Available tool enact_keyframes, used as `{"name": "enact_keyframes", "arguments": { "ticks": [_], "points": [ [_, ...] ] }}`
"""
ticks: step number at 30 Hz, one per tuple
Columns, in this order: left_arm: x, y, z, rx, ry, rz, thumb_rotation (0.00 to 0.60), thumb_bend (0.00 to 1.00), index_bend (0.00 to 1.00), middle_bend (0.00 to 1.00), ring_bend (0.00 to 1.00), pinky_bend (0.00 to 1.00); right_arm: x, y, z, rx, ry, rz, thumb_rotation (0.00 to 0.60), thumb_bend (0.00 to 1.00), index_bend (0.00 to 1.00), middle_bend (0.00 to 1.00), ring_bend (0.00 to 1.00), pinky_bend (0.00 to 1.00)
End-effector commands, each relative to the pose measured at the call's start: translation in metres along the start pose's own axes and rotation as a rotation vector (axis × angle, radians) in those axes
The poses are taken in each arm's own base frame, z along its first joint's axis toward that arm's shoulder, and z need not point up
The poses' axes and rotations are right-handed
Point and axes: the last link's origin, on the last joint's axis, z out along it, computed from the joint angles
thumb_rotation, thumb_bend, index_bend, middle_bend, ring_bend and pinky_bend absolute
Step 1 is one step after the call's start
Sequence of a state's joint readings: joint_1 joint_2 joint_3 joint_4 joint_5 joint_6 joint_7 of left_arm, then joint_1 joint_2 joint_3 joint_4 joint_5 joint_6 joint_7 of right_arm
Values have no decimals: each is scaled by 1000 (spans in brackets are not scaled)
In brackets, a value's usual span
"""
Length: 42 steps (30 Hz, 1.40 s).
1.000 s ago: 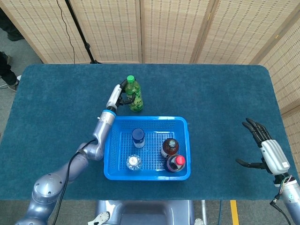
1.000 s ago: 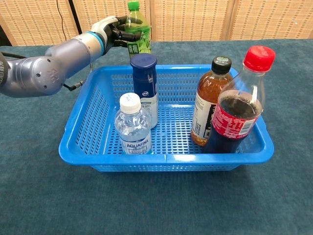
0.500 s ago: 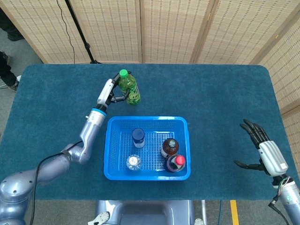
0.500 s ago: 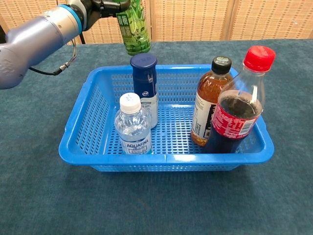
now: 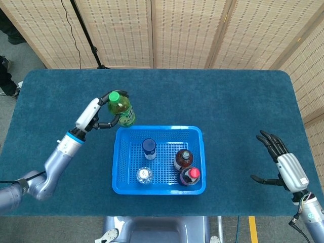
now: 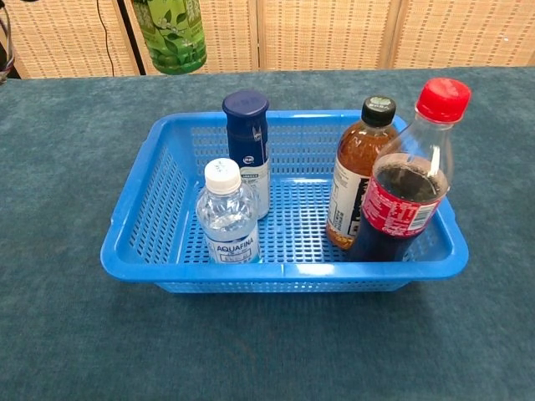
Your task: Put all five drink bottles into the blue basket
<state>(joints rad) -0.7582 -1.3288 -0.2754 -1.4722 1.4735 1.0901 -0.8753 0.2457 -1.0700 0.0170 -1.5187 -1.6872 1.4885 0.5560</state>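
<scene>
Trouble is likeliest at the basket (image 5: pixel 121 132) rim: the green bottle (image 5: pixel 121 108) is hanging in the air just outside the far left corner, and coming in too low it could be clipping the wall or toppling the blue-capped bottle (image 5: pixel 149 149) standing nearest. The left hand (image 5: pixel 96 114) is wrapping its fingers (image 5: pixel 112 124) around the bottle's body, cap poking out above them. The right hand (image 5: pixel 283 167) is idling well apart with fingers spread, holding nothing. Four bottles are standing inside the basket.
</scene>
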Motion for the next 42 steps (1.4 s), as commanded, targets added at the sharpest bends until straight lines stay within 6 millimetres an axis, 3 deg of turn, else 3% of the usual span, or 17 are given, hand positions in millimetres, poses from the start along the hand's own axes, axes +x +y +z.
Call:
{"name": "enact_keyframes", "arguments": {
  "ticks": [1,4,11,33,36,38,40,42],
  "points": [
    [-2,0,-17,-4,-27,20,600,627,514,431,369,370,0,-1,0,4,-1,0,600,0,0,0,0,0],
    [-19,-9,-31,19,-73,35,600,626,514,431,367,370,-1,-3,-2,15,-5,1,600,0,0,0,0,0],
    [-43,-26,-35,49,-116,27,600,625,512,431,365,370,0,-3,-3,17,-4,2,600,0,0,0,0,0],
    [-85,-59,-32,89,-159,48,600,611,487,425,328,367,0,-2,-2,9,-9,-2,600,0,0,0,0,0],
    [-90,-66,-34,92,-170,85,600,581,420,320,208,256,-1,-1,-1,9,-11,-4,600,0,0,0,0,0],
    [-91,-68,-36,93,-184,103,600,556,327,170,63,102,-1,-1,-1,9,-11,-5,600,0,0,0,0,0],
    [-92,-70,-37,91,-196,113,600,544,234,63,6,20,-1,-1,-1,8,-12,-5,600,0,0,0,0,0],
    [-92,-70,-37,86,-200,113,600,536,134,7,0,0,-1,-1,-1,8,-12,-6,600,0,0,0,0,0]
  ]
}}
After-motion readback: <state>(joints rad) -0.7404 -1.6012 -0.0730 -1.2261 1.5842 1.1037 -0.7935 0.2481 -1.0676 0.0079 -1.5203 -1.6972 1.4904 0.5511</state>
